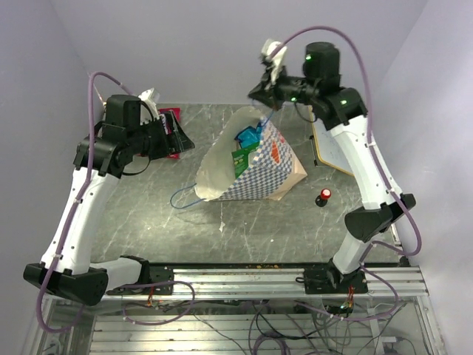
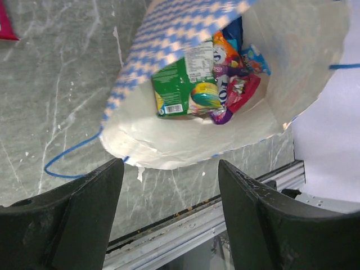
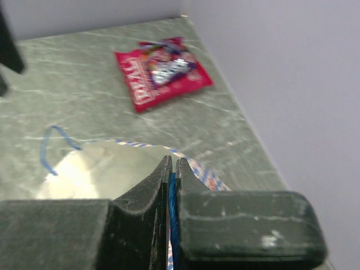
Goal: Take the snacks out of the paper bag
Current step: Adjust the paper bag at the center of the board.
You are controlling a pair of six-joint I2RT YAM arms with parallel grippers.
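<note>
robot lab test cell: left arm (image 1: pixel 81 214) and right arm (image 1: pixel 367 174) bolted to an aluminium rail (image 1: pixel 244 275) at a grey marbled tabletop (image 1: pixel 148 222) — plain pale walls (image 1: pixel 185 52) boxing it in, loose cables (image 1: pixel 259 325) below.

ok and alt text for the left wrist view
The open mouth of a checkered paper bag faces the camera, showing a green packet and pink, orange and blue snacks inside. The left fingers stand apart in the foreground, over a grey table.
</note>
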